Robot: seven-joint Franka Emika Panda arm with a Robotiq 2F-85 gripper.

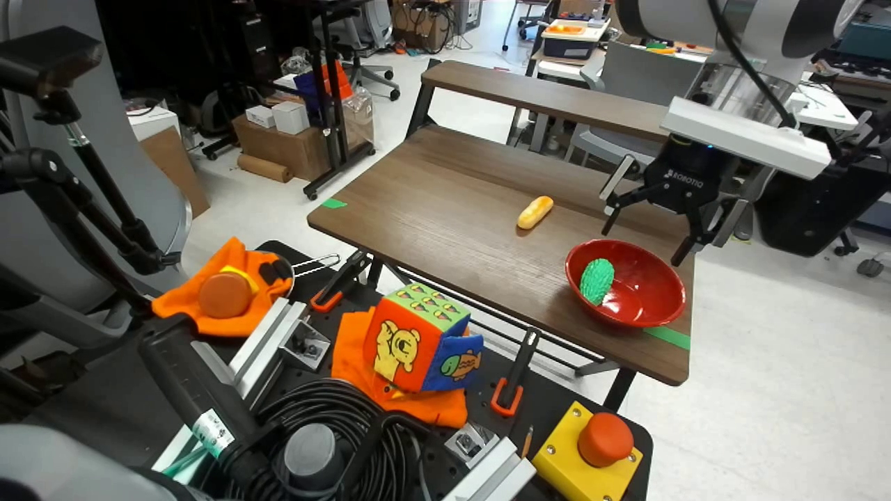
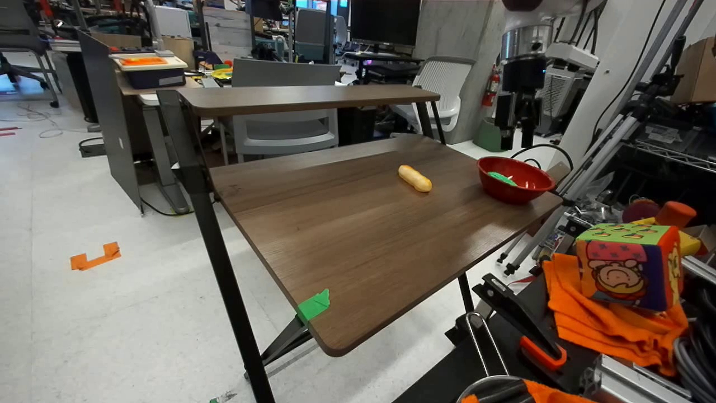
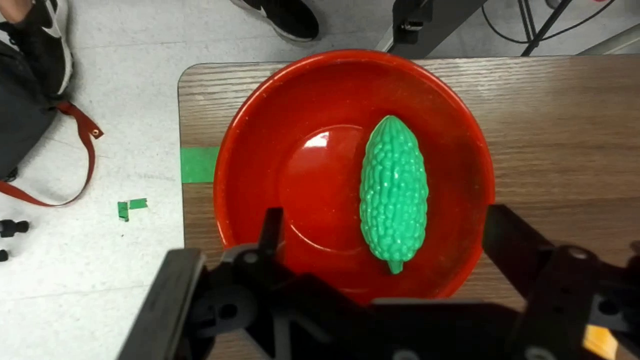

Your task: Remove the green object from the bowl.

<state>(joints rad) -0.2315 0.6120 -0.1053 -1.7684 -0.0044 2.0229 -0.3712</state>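
Observation:
A bumpy green object (image 1: 596, 281), shaped like a bitter melon or corn cob, lies inside the red bowl (image 1: 647, 277). In an exterior view, only part of the green object (image 2: 502, 178) shows over the rim of the bowl (image 2: 512, 195). In the wrist view, the green object (image 3: 394, 195) lies lengthwise right of the middle of the bowl (image 3: 320, 175), stem toward the gripper. My gripper (image 1: 641, 248) is open and empty above the bowl, also in an exterior view (image 2: 517, 148). In the wrist view, its fingers (image 3: 385, 209) are wide apart, either side of the green object, not touching it.
The bowl stands near a corner of the brown table (image 1: 445, 188). A yellow bread-like object (image 1: 535, 212) lies on the table, also in an exterior view (image 2: 414, 178). A raised shelf (image 1: 543, 94) runs along one side. A cart with a colourful cube (image 1: 421, 337) stands beside the table.

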